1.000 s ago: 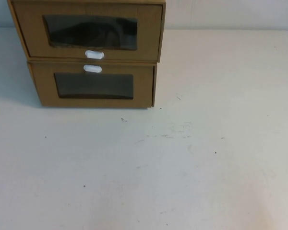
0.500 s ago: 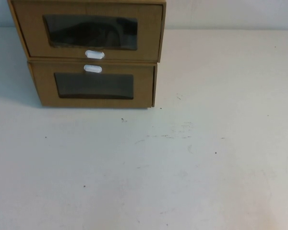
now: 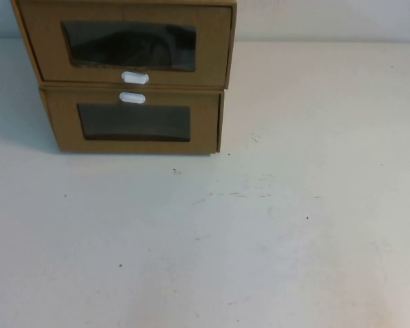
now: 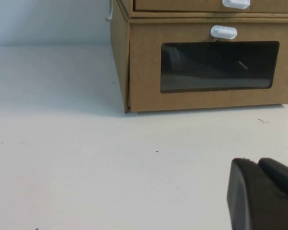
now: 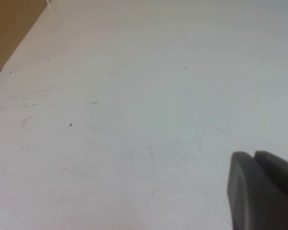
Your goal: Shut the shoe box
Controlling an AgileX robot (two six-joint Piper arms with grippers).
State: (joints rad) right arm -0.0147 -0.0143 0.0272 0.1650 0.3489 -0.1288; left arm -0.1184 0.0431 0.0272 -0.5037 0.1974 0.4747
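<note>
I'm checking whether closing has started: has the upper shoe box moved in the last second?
No. The upper shoe box keeps its place above the lower box. Neither gripper shows in the high view.

white table (image 3: 294,225) — scuffed, speckled with dark marks — meets a pale wall (image 3: 328,19).

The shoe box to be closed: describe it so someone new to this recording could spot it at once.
On the white table, two brown cardboard boxes are stacked at the far left. The shoe box is the upper one, sitting on the lower box. Its white pull tab lies under its window; the lower box's tab is above. The left gripper and right gripper are away from both.
</note>
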